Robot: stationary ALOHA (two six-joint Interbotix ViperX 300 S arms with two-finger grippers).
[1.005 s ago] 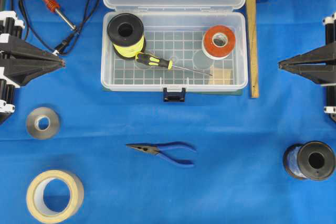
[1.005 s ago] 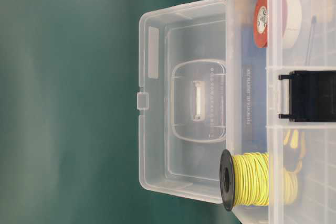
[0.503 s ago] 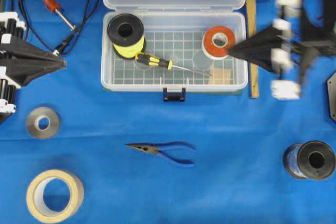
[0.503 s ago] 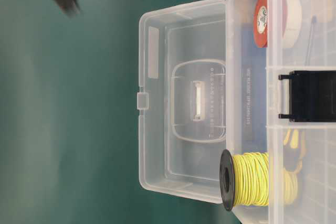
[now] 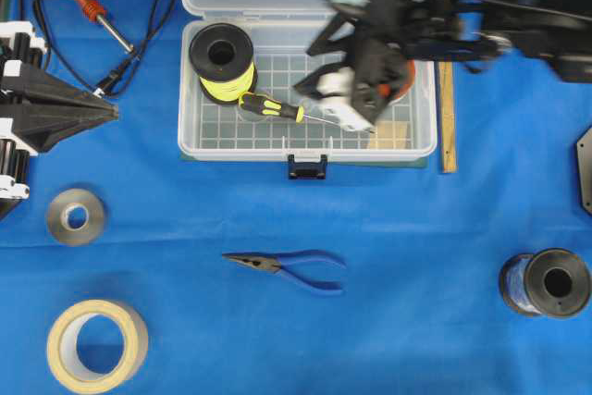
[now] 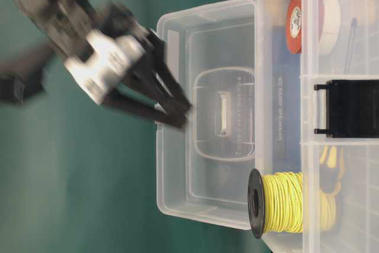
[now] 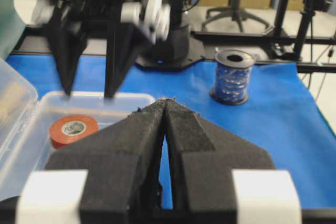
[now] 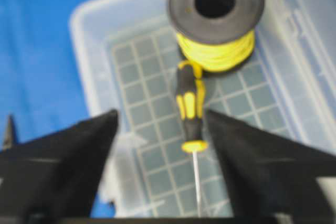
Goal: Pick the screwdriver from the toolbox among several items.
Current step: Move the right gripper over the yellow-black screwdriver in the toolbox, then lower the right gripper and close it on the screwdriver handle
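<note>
Right pincer point(image 8: 160, 129) spread wide, nothing between its fingers; it hangs over the open toolbox point(image 5: 199, 141), blurred in the overhead view, its arm reaching in from the right edge; in the right wrist view the two dark fingers stand either side of the screwdriver point(image 8: 190, 109), apart from it, not touching.

Screwdriver point(image 5: 277, 109) lies flat on the gridded floor of the toolbox, black-and-yellow handle butted against the yellow wire spool point(image 5: 222, 62) at the left rear corner, thin shaft running toward the right front; part of the shaft hidden under the pincer in the overhead view.

Red tape roll point(image 7: 73, 128) also inside the toolbox, right side, mostly covered from above; clear lid thrown back behind the case; dark latch point(image 5: 307, 166) at the front wall.

Left pincer point(image 7: 166, 106) clenched, fingertips pressed together, empty; parked at the left edge of the blue surface point(image 5: 416, 247), well apart from the toolbox.

Loose on the surface: blue-handled pliers point(image 5: 287, 268) in front of the toolbox; soldering iron point(image 5: 88, 5) with black cord at rear left; grey tape roll point(image 5: 76, 216) and masking tape roll point(image 5: 97, 346) at front left; dark wire spool point(image 5: 546, 282) at front right; wooden piece point(image 5: 448, 90) just beside the toolbox's right wall.
</note>
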